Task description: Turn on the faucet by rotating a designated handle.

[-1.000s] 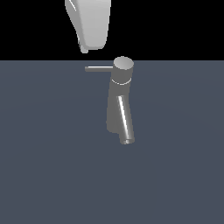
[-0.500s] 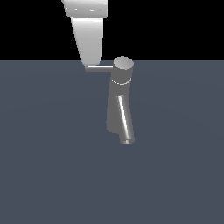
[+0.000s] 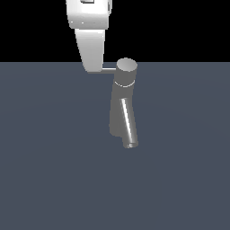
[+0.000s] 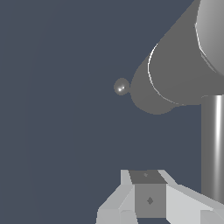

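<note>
- Dark slate-blue ground (image 3: 45, 170) fills the lower 2 thirds of the exterior view, under a flat black band across the top.
- I see the faucet (image 3: 122, 112) standing just right of the frame's centre: a grey tapered column with a round cap (image 3: 126, 71) at its upper end, close to the line where ground meets black.
- Its slanted spout (image 3: 128, 126) runs down the front of the column and ends in an open mouth in the middle of the frame.
- I see the handle (image 3: 109, 69) as a thin grey rod leaving the cap toward the exterior view's left, roughly level.
- My gripper (image 3: 93, 67) comes down from the upper left of the frame as a white body, and its lower end covers the outer end of the handle; only the short stretch next to the cap shows.
- From either view I cannot tell whether the jaws are apart or closed, nor whether they touch the rod.
- On the wrist view the faucet (image 4: 183, 65) fills the upper right, with a small round grey tip (image 4: 121, 86) just beside it, and a bright rod (image 4: 213, 148) runs along the right edge, beside the white finger parts (image 4: 144, 197) at the bottom.
</note>
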Available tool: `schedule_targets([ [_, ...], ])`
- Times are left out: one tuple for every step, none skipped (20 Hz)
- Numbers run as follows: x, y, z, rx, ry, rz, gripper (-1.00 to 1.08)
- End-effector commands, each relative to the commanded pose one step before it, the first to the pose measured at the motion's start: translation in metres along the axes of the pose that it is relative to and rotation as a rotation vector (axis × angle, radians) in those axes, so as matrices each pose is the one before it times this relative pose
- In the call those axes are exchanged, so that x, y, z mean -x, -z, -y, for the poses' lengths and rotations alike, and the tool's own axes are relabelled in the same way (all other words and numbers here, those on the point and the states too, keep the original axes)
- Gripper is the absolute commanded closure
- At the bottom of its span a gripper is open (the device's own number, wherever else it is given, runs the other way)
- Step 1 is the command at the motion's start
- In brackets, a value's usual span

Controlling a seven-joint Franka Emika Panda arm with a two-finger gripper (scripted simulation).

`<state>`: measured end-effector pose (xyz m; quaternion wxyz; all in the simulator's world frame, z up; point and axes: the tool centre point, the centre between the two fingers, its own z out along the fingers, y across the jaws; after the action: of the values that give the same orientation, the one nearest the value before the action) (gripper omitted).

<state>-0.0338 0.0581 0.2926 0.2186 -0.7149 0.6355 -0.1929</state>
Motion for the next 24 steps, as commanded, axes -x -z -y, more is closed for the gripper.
schedule_targets([
  [-0.0007, -0.00123, 0.0009, -0.00229, -0.0067, -0.00313, 1.08],
  [-0.00008, -0.00013, 0.00005, 0.00004, -0.00042, -0.00055, 1.08],
  [-0.00015, -0.00003, -0.00002, 0.00028, 0.00003, -0.00063, 1.08],
  [-0.00013, 0.00011, -0.00002, 0.0, 0.0, 0.0, 1.08],
  [0.0, 0.0, 0.0, 0.0, 0.0, 0.0, 1.08],
  [0.0, 0.0, 0.0, 0.0, 0.0, 0.0, 1.08],
  [0.0, 0.0, 0.0, 0.0, 0.0, 0.0, 1.08],
  [-0.00008, 0.00007, -0.00004, 0.0, 0.0, 0.0, 1.08],
  [0.0002, 0.00001, -0.00256, 0.0, 0.0, 0.0, 1.08],
  [0.0002, 0.00001, -0.00255, 0.0, 0.0, 0.0, 1.08],
  [0.0002, 0.00001, -0.00254, 0.0, 0.0, 0.0, 1.08],
  [0.0002, 0.00001, -0.00252, 0.0, 0.0, 0.0, 1.08],
  [0.00019, 0.00001, -0.00251, 0.0, 0.0, 0.0, 1.08],
  [0.00019, 0.00001, -0.0025, 0.0, 0.0, 0.0, 1.08],
  [0.00019, 0.00001, -0.00249, 0.0, 0.0, 0.0, 1.08],
  [0.00019, 0.00001, -0.00247, 0.0, 0.0, 0.0, 1.08],
  [0.00019, 0.00001, -0.00246, 0.0, 0.0, 0.0, 1.08],
  [0.00019, 0.00001, -0.00244, 0.0, 0.0, 0.0, 1.08],
  [0.00019, 0.00001, -0.00243, 0.0, 0.0, 0.0, 1.08],
  [0.00019, 0.00001, -0.00241, 0.0, 0.0, 0.0, 1.08],
  [0.00031, -0.0002, -0.00241, 0.00036, 0.00026, -0.00053, 1.08],
  [0.00019, 0.00001, -0.00237, 0.0, 0.0, 0.0, 1.08],
  [0.00019, 0.00001, -0.00235, 0.0, 0.0, 0.0, 1.08],
  [0.00018, 0.0, -0.00233, 0.0, 0.0, 0.0, 1.08],
])
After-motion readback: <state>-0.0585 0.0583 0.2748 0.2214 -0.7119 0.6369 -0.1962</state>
